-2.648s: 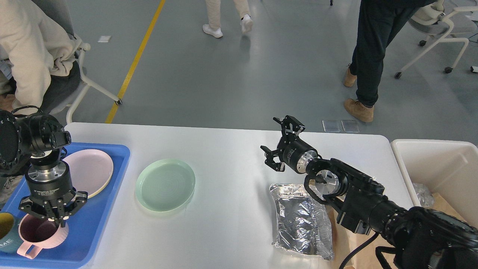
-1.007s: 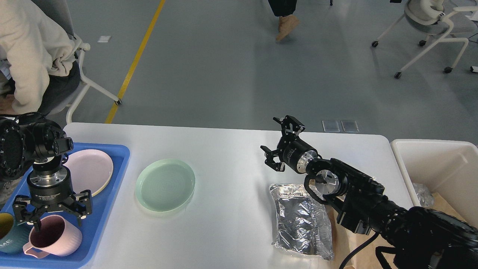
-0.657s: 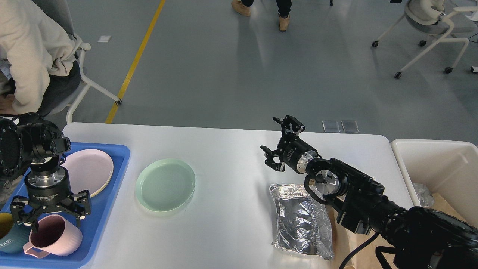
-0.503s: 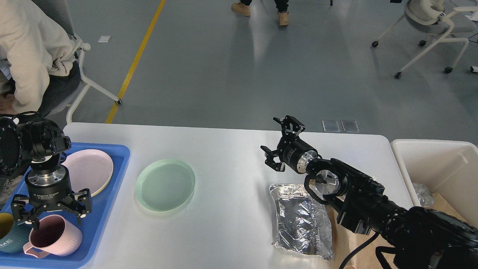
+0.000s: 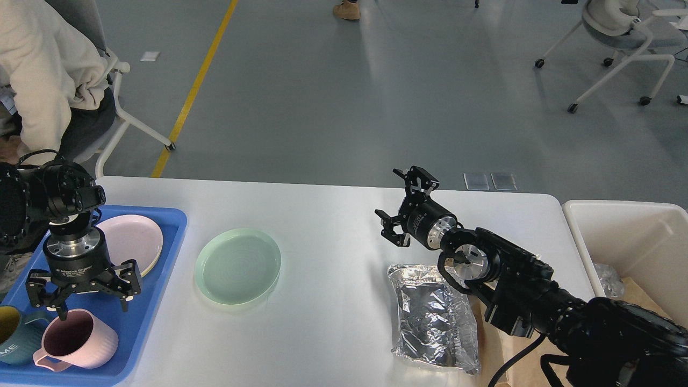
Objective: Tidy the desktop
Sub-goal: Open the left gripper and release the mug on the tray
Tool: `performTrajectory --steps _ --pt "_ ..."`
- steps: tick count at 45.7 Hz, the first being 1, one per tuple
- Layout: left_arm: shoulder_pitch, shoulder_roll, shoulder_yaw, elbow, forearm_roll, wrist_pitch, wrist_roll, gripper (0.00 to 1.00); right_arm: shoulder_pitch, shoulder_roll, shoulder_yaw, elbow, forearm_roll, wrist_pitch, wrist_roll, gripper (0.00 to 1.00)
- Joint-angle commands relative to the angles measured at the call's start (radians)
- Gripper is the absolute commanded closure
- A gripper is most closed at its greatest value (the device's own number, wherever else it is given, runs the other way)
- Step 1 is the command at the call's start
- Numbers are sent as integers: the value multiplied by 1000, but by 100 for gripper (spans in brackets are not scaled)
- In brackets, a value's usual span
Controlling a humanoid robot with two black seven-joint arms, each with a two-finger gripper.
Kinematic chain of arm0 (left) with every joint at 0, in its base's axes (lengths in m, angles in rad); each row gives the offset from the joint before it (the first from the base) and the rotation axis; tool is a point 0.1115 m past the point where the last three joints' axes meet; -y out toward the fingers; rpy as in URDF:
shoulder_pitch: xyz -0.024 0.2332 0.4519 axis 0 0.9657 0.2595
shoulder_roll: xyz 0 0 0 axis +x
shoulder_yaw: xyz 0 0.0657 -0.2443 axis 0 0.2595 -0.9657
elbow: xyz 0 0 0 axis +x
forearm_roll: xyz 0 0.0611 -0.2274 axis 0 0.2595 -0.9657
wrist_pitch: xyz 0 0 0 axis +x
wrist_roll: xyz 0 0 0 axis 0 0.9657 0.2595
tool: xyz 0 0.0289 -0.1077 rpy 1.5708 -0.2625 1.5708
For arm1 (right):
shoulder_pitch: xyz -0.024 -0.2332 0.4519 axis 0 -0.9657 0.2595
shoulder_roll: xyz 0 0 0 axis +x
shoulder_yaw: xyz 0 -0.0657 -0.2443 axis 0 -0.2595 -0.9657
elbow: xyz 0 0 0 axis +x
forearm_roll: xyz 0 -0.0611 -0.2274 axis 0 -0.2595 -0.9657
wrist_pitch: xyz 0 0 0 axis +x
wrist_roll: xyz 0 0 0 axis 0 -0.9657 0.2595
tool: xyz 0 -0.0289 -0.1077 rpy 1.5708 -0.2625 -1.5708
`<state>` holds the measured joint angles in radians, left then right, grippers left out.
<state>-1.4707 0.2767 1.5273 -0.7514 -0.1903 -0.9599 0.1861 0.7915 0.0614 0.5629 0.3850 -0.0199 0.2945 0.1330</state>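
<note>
Left gripper (image 5: 83, 305), black metal with fingers spread and empty, hangs above a ribbed pink mug (image 5: 78, 344) standing upright on a shallow blue plastic tray (image 5: 156, 279). A teal mug (image 5: 13, 341) and a smooth round pink plate (image 5: 131, 244) share that tray. Right gripper (image 5: 404, 207), also spread and empty, hovers over the smooth white rectangular desktop (image 5: 322, 226). On the desktop lie a round pale-green plate (image 5: 238, 265) and a crinkled silver foil pouch (image 5: 432, 317). At right stands a cream rectangular bin (image 5: 623, 226).
</note>
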Motion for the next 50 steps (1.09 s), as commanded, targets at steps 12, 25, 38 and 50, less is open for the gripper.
performTrajectory --steps 12,25,38,50 --pt "4 22 -30 0 0 0 1 4 0 0 0 0 0 0 0 0" --pt "-25 24 -38 0 2 0 15 4 0 0 0 0 0 0 0 0" --pt "-28 21 -39 0 2 0 12 4 0 0 0 -1 0 0 0 0" --pt "-28 16 -42 0 0 0 10 4 0 0 0 -2 0 0 -1 0"
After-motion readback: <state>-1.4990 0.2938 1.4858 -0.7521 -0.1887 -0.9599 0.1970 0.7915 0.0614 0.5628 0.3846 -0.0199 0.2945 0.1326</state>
